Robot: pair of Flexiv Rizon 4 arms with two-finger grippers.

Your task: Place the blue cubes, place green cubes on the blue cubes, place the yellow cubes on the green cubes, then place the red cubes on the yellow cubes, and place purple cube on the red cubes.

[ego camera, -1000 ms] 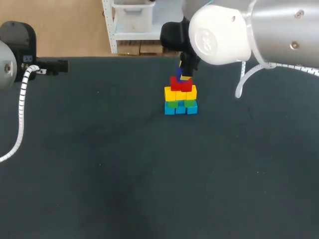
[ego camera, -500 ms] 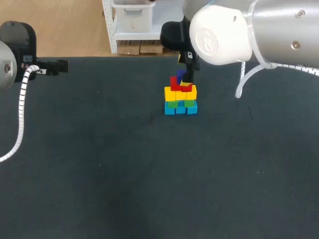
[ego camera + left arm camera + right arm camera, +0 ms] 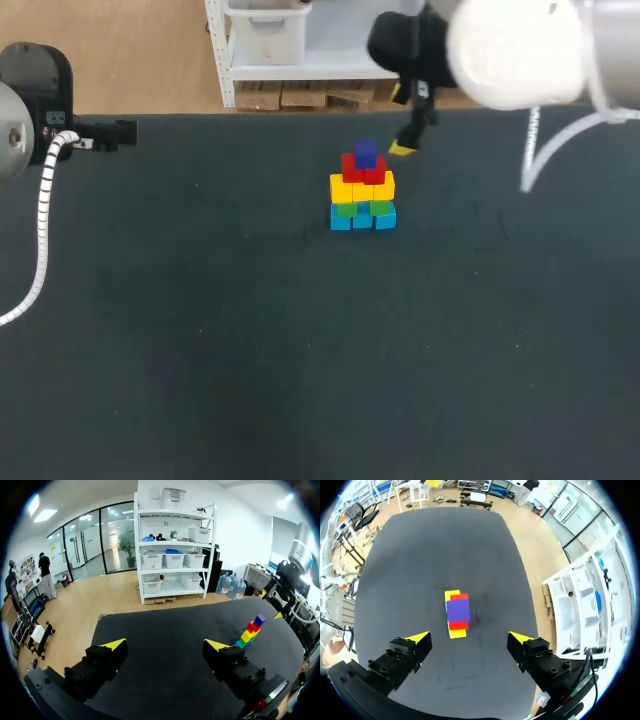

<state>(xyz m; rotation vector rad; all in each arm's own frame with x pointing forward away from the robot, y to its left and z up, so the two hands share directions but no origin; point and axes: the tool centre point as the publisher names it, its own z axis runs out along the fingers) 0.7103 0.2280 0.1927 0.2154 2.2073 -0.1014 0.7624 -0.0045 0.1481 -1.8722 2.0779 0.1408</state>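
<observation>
A small stepped tower (image 3: pixel 362 190) stands on the dark table (image 3: pixel 300 350), toward its far side and near the middle. At the bottom a row of blue cubes (image 3: pixel 362 218) rests on the table, with green cubes (image 3: pixel 347 208) on them. Above these come yellow cubes (image 3: pixel 362 187), then red cubes (image 3: pixel 362 171). 1 purple cube (image 3: pixel 365 152) sits on top, resting on the red cubes with nothing else touching it.

The right arm (image 3: pixel 510 50) comes in from the far right corner. The right gripper (image 3: pixel 469 639) hangs in the air above the tower, clear of it. In the head view, 1 of its yellow tips shows just beside the purple cube, on the right, with a gap between them. The right wrist view looks straight down on the tower. There its 2 fingers are spread wide and hold nothing, and the purple cube lies ahead of them with red and yellow edges showing around it.

The left arm (image 3: pixel 35 80) is at the far left edge of the table, well apart from the tower. The left gripper (image 3: pixel 165 646) also has its 2 fingers spread wide with nothing between them. In the left wrist view the tower stands far off across the table, beyond the finger on the tower's side.
</observation>
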